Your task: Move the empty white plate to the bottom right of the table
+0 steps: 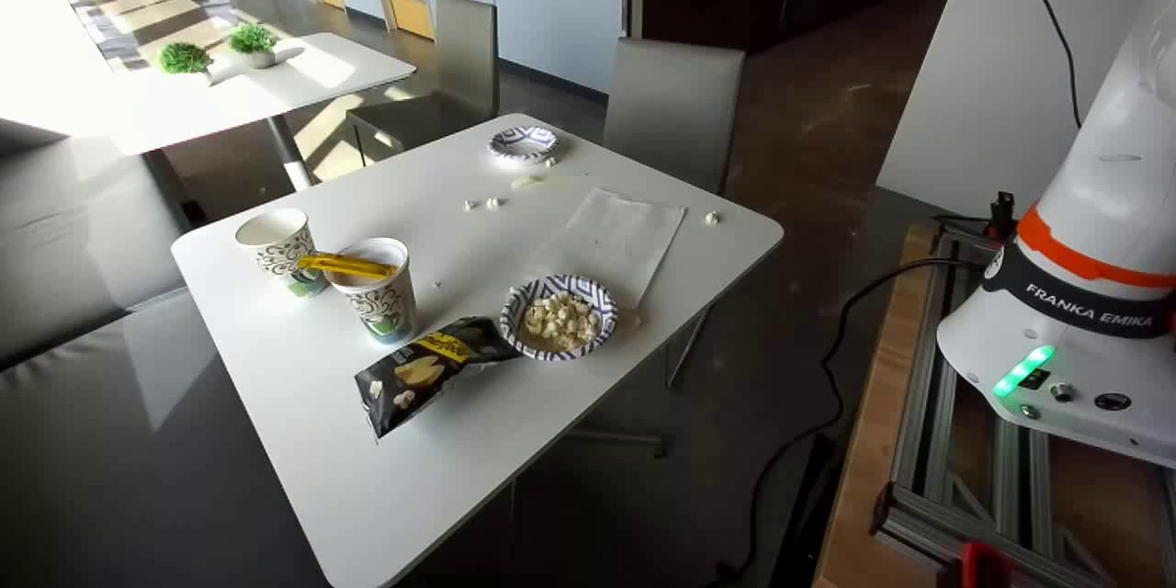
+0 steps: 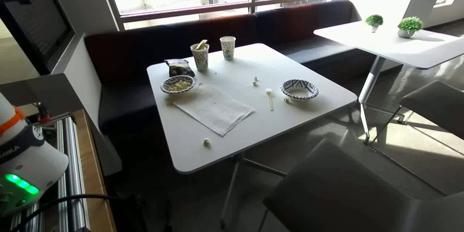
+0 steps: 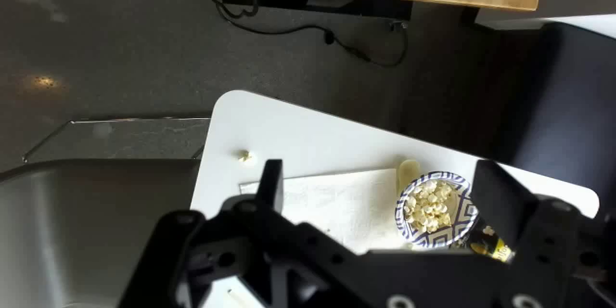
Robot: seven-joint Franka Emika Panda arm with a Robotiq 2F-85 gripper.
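The empty white plate (image 1: 523,145) is a small round bowl-like dish with a blue-patterned rim. It sits near the far corner of the white table (image 1: 340,496) in an exterior view, and it also shows in an exterior view (image 2: 299,90) toward the table's right corner. I cannot make it out in the wrist view. My gripper (image 3: 378,173) is open, its black fingers wide apart with nothing between them. It is above the table, seen over the napkin and popcorn bowl in the wrist view. Neither exterior view shows the gripper.
A popcorn bowl (image 1: 558,320), a black snack bag (image 1: 432,367) and two paper cups (image 1: 381,294) (image 1: 280,248) stand on the table. A napkin (image 2: 217,110), a fork (image 2: 269,99) and loose popcorn (image 2: 206,142) lie there too. Grey chairs (image 2: 337,188) stand beside it.
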